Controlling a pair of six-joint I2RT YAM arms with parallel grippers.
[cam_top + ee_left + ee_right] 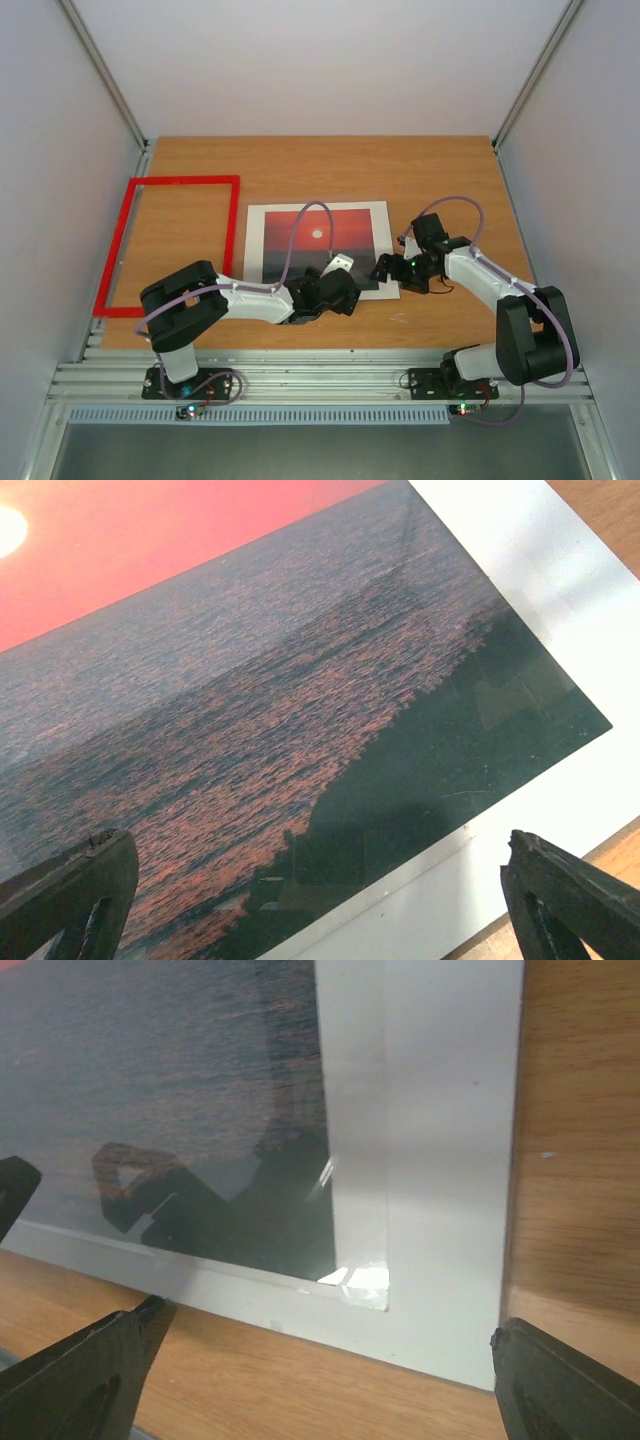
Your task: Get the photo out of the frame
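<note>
We see the red frame empty at left, the sunset photo with its white mat at centre; our left gripper and right gripper hover released.

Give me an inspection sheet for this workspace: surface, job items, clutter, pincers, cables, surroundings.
Surface: wood-grain table.
Job's things: red frame lies flat at the left, nothing inside it; photo lies mid-table, apart from it, bordered by a white mat.
Clutter: nothing seen.
Pincers: left pincer open, over the photo's near edge; right pincer open, at the mat's near right corner.
Cables: purple cables loop above both arms; the left one crosses over the photo.
Surroundings: white walls; metal rail along the near edge.
</note>
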